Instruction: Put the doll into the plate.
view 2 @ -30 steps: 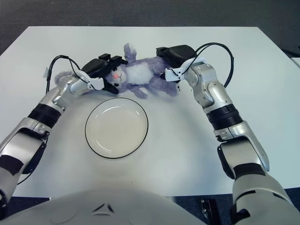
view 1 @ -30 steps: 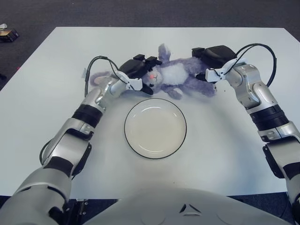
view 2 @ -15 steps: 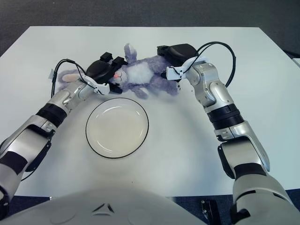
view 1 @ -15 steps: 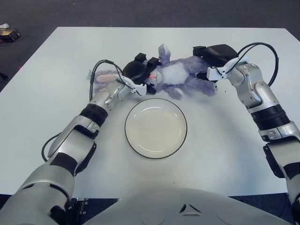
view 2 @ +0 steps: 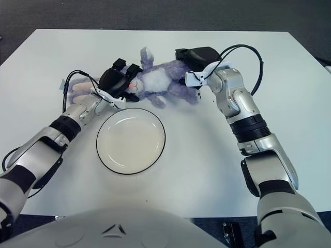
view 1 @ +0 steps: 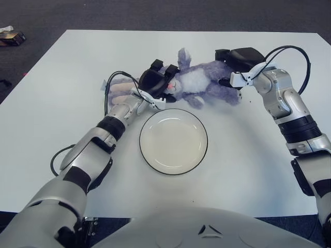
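The doll (view 1: pixel 199 82) — a purple plush rabbit — is lying on its back on the table (view 1: pixel 51 113), just beyond the far rim of the plate (view 1: pixel 173 141), head toward the robot's left and legs toward its right. Both hands are working it as a pair. The left hand (view 1: pixel 156 82) is sitting over the head, its dark fingers (view 1: pixel 155 65) curling around the face; this hand has slid a little further right along the table and is now still, and the long pink-lined ears (view 1: pixel 118 89) now show clear behind its wrist where earlier they were partly covered. The right hand (view 1: pixel 239 59) is sitting over the leg end with its fingers bent down onto the plush, and it has hardly shifted. The doll itself has nudged only slightly and is still down on the table, not lifted, and the plate is still bare. So the grip looks to be settling rather than the carry starting: judging from this, the two-handed hold is nearly in place, and what is left is raising the doll and bringing it the short way toward the robot — over the far rim and down onto the plate.
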You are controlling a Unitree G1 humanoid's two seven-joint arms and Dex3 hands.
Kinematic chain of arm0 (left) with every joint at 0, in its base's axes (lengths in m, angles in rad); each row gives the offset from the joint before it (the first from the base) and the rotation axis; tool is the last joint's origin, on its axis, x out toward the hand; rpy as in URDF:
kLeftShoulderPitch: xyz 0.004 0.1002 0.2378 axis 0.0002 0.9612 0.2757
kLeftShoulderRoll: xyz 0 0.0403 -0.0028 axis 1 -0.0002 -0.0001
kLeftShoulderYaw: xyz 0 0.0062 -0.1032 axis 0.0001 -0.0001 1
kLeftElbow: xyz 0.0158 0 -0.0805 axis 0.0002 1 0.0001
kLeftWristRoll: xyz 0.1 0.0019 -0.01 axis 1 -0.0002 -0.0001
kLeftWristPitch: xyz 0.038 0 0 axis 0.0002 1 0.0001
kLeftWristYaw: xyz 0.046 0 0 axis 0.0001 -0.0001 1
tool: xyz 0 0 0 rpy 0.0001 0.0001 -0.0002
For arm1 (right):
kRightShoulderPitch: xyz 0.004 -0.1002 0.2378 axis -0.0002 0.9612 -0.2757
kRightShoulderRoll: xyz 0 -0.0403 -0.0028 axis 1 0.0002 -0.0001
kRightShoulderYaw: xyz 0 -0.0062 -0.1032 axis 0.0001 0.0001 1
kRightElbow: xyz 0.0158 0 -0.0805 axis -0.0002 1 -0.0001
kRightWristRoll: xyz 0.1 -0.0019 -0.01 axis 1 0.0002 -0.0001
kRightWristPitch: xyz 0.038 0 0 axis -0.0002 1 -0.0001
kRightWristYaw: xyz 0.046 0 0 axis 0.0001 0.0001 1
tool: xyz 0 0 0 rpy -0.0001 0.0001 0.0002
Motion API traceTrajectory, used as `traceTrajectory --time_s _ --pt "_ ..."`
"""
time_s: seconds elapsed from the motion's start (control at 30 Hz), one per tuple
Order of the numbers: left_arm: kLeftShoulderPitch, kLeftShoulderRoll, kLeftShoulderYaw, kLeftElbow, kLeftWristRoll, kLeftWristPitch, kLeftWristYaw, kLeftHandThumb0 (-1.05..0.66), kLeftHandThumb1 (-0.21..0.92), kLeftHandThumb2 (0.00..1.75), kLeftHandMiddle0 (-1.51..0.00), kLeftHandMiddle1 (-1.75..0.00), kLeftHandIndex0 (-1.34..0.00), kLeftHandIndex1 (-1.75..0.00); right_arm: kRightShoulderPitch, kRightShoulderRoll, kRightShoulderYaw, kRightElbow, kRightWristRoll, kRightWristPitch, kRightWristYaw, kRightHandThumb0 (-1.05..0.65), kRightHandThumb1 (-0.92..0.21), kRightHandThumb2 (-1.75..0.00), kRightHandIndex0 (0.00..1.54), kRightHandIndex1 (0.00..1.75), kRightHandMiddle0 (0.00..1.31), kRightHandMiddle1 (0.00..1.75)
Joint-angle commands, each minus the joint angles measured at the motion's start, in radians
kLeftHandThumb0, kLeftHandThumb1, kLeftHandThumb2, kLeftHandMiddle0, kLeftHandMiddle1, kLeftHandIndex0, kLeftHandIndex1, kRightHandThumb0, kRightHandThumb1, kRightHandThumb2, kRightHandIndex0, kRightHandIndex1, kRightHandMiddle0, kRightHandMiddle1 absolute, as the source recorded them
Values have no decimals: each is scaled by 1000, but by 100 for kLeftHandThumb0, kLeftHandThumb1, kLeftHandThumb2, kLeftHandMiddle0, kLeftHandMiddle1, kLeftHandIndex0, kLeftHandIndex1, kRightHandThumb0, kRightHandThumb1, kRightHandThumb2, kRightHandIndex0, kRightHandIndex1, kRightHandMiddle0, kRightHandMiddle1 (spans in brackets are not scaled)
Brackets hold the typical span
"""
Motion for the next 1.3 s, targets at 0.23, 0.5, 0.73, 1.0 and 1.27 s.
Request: traceTrajectory --time_s 0.23,0.5,0.73,1.0,1.27 --pt "24 -9 -42 151 8 -26 15 1 50 103 -46 -158 -40 -172 -2 -11 -23 -19 13 -5 -13 0 -34 -126 63 164 38 175" --pt "31 30 86 197 -193 -301 -13 21 43 115 -54 -168 -47 -175 -8 -8 -35 11 50 -26 -10 0 -34 -126 63 164 38 175" --pt "23 29 102 224 -228 -346 -37 41 45 114 -50 -174 -55 -175 -10 -9 -35 16 65 -28 -9 0 -34 -126 63 164 38 175" --pt "-11 94 187 200 -346 -407 -225 43 42 118 -53 -175 -58 -175 -35 21 -57 55 165 -2 50 0 -34 -126 63 164 38 175" --pt "-4 118 256 143 -454 -433 -402 44 40 120 -54 -175 -59 -175 -60 31 -59 60 198 26 84 0 -34 -127 63 164 38 175"
